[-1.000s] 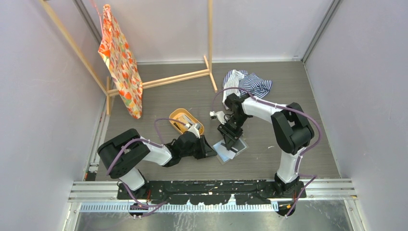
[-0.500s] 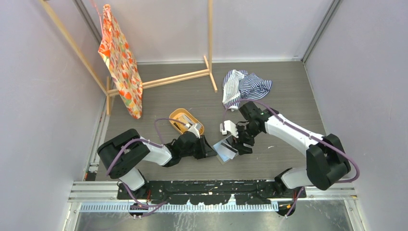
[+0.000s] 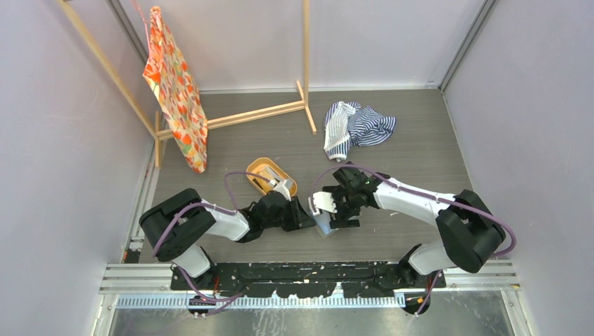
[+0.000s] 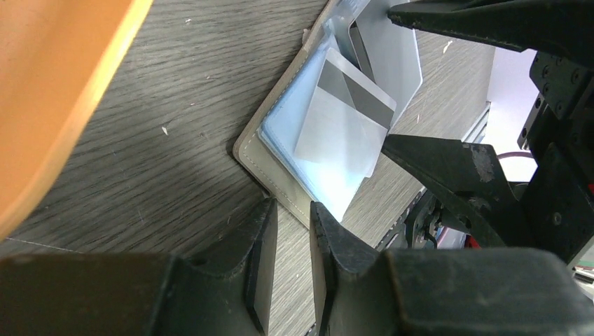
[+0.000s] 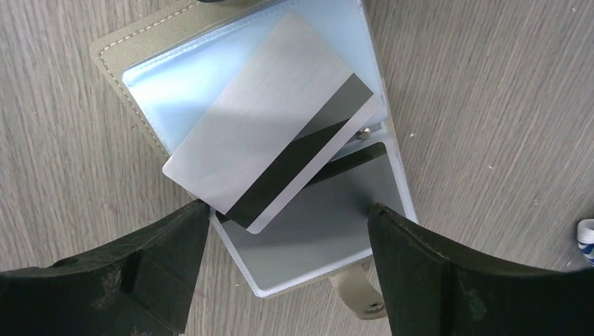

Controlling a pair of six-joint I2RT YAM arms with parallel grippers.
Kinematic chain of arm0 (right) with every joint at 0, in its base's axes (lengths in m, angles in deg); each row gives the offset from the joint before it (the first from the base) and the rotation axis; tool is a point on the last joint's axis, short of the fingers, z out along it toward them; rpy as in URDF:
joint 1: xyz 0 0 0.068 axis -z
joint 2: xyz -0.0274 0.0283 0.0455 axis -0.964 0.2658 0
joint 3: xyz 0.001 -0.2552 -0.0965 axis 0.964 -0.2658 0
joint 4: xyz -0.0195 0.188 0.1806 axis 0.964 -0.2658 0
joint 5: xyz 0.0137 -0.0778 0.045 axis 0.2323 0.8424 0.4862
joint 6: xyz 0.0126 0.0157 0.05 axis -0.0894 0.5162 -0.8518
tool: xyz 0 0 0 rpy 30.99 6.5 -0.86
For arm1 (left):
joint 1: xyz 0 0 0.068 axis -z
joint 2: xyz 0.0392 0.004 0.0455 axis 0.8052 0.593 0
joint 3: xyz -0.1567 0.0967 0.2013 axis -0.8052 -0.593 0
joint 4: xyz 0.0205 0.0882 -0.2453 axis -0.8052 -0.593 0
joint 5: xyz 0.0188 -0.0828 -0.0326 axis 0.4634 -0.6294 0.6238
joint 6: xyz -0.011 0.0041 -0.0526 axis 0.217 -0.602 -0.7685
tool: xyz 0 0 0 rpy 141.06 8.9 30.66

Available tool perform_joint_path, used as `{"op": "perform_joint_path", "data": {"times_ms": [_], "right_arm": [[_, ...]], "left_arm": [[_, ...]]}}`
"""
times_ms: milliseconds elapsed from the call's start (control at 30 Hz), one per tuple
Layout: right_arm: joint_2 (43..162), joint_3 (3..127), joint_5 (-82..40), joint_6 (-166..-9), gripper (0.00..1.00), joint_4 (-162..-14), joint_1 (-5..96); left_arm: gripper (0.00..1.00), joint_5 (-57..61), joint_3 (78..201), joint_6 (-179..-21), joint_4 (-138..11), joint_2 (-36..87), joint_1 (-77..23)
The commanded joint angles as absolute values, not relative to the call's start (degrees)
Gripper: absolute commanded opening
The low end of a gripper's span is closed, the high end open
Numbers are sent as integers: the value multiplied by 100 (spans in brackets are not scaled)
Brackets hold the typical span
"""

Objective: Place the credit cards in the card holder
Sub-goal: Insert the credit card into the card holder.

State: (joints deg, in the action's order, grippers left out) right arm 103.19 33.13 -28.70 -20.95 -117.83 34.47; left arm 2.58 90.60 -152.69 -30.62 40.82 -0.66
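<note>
The card holder (image 5: 319, 241) lies open on the table, grey-brown outside with pale blue-grey sleeves; it also shows in the top view (image 3: 324, 227). A white credit card (image 5: 270, 161) with a black stripe rests askew on the sleeves, free of any finger. Under it a dark card edge (image 5: 350, 159) peeks out of a sleeve. My right gripper (image 5: 287, 210) hangs over the holder, open wide, one finger on each side. My left gripper (image 4: 291, 210) sits low at the holder's tan edge (image 4: 270, 164), its jaws a narrow gap apart with that edge and table showing between them.
The oval orange tray (image 3: 272, 176) stands just behind my left gripper, with something pale in it. A striped cloth (image 3: 358, 126) lies at the back. A wooden rack (image 3: 266, 112) with patterned orange fabric (image 3: 175, 91) stands back left. The holder's strap with its snap stud (image 5: 361, 290) points toward my right wrist.
My right gripper has opened and let go of the white card, which now lies on the holder. The right arm has swung lower and to the right. The left arm has stayed put.
</note>
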Motion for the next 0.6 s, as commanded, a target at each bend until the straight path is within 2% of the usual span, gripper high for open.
{"op": "perform_joint_path", "data": {"times_ms": [0, 567], "right_arm": [[10326, 3251, -2618, -2009, 87, -11402, 3324], [10362, 3411, -2917, -2730, 85, -11487, 3116]], "left_arm": [[25, 327, 9191, -15126, -3027, 4012, -55], [25, 321, 9156, -15179, -2748, 4326, -55]]}}
